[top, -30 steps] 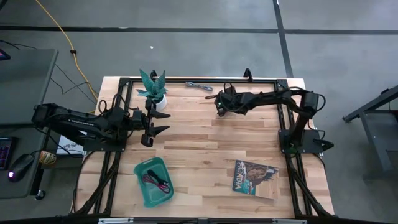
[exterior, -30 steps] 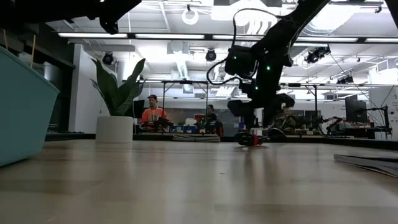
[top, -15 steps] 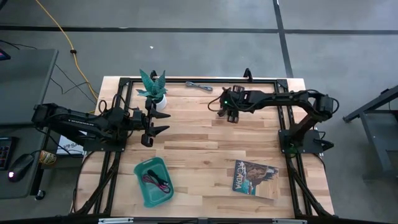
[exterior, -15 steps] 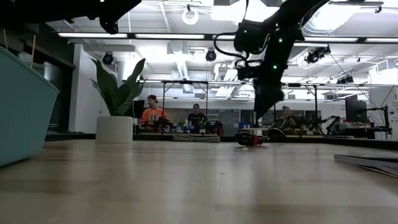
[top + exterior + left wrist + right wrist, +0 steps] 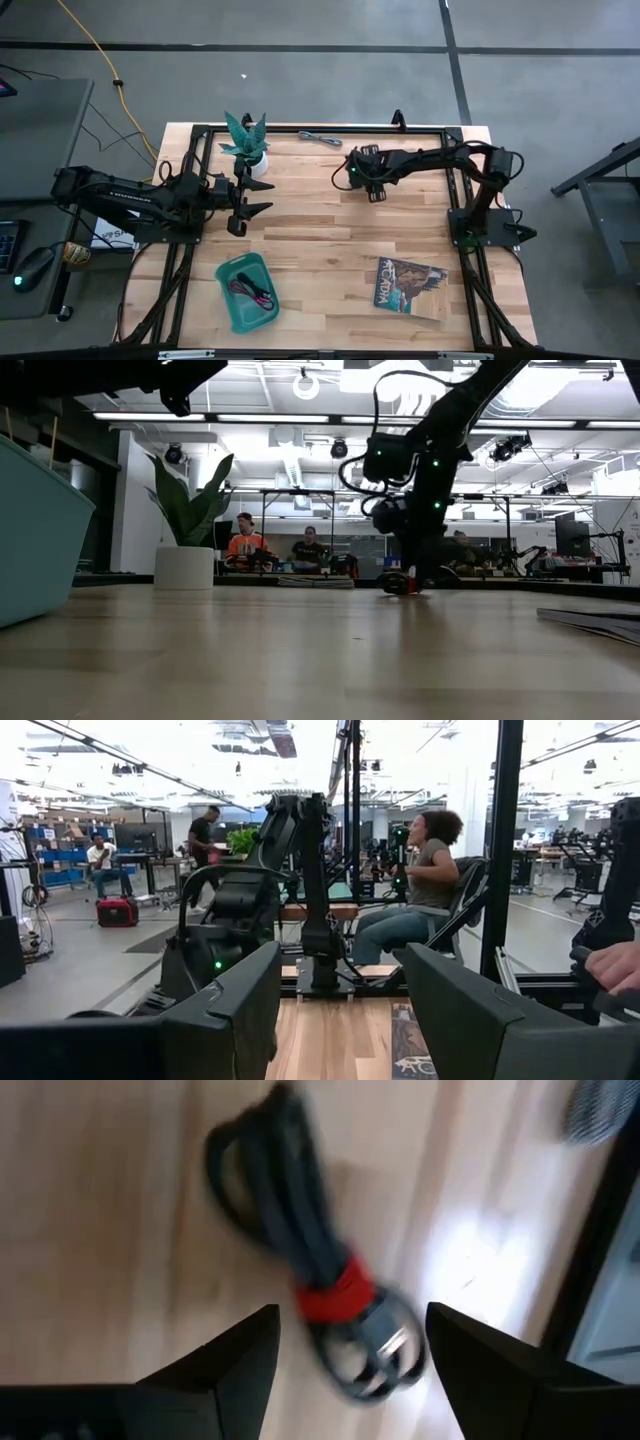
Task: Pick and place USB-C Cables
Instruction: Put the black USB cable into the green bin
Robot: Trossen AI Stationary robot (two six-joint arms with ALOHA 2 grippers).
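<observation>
Right end effector (image 5: 353,178) low over the far middle of the wooden bench (image 5: 330,240), spread wide and holding nothing; bench surface visible between its two fingers (image 5: 230,1370) in the right wrist view. Black cable bundle with a red band (image 5: 315,1295) lying flat on the wood directly beneath that end effector, in line with the gap, untouched as far as can be told. Same bundle a small dark and red lump (image 5: 397,584) at the foot of the right arm in the low view. Grey cable bundle (image 5: 320,138) flat at the bench's far edge, well apart from both arms. Maroon-purple cable bundle (image 5: 251,292) inside the teal tray (image 5: 231,271) at the near left. Left end effector (image 5: 251,209) parked above the bench beside the potted plant (image 5: 247,142), released and empty. Magazine (image 5: 404,285) flat at the near right.
</observation>
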